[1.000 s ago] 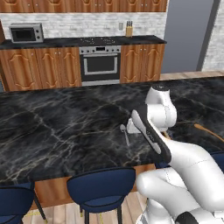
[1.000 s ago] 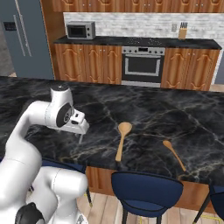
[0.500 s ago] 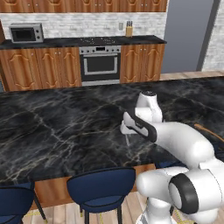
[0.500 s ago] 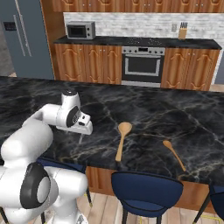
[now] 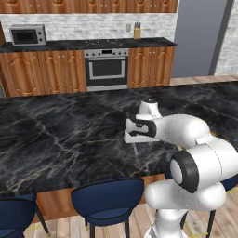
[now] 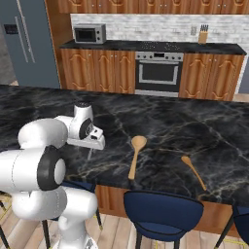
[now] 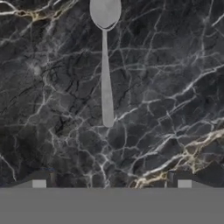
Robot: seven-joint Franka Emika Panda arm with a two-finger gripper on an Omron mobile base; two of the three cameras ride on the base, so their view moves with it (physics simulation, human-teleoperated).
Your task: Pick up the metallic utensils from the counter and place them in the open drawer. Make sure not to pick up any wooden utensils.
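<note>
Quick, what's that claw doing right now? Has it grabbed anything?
Claw: open, holding nothing; it hangs over the counter just short of the metal spoon.

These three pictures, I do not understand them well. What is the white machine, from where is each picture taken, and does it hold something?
The white machine is a robot arm in a simulated kitchen. At its end is a gripper with two small dark fingers.

Two pictures come from cameras behind the arm, one on its left and one on its right, so they show the same scene from two sides. The third comes from a camera on the hand, looking straight down.

The arm reaches over the counter, a black marble slab. On it lie two wooden spoons: a long one and a shorter one. Under the hand lies a silver spoon.

The fingers stand wide open and hold nothing. The silver spoon lies on the marble, apart from them.
</note>
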